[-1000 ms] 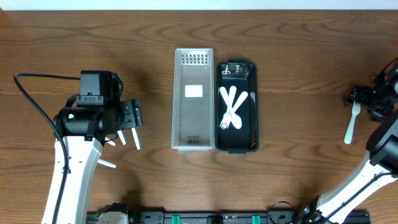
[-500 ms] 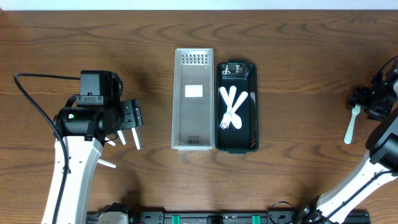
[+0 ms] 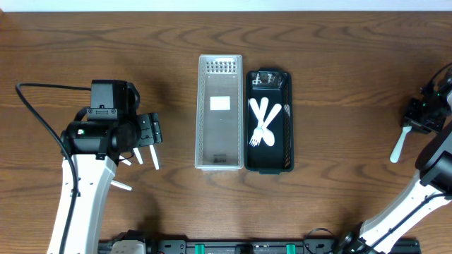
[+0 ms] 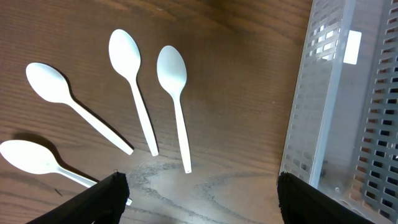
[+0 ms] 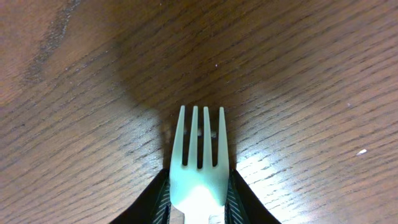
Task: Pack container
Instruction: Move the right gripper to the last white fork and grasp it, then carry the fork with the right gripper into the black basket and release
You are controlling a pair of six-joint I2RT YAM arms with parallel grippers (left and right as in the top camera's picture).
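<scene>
**Overhead.** My right hand (image 3: 422, 114) sits at the far right edge of the tabletop (image 3: 339, 49), closed on a white fork (image 3: 397, 146) whose handle trails below it. Against the frame one second ago, the hand has closed on the fork, and the fork's head is now tucked under the hand. I judge the pick secured. The carry to the black tray (image 3: 289, 85), well apart at centre, is not yet done. That tray already holds white cutlery (image 3: 265, 123), and a clear basket (image 3: 219, 144) stands just beside it. My left hand (image 3: 150, 132) and everything at centre are unchanged from both earlier frames.

**Left wrist.** My left hand is spread wide with nothing between its fingers. Four spoons (image 4: 177, 93) lie loose on the wood ahead. The basket wall stands at the right.

**Right wrist.** The fork's neck is pinched between my fingers (image 5: 160, 200), tines pointing forward over bare wood. I cannot tell whether it is clear of the wood.
</scene>
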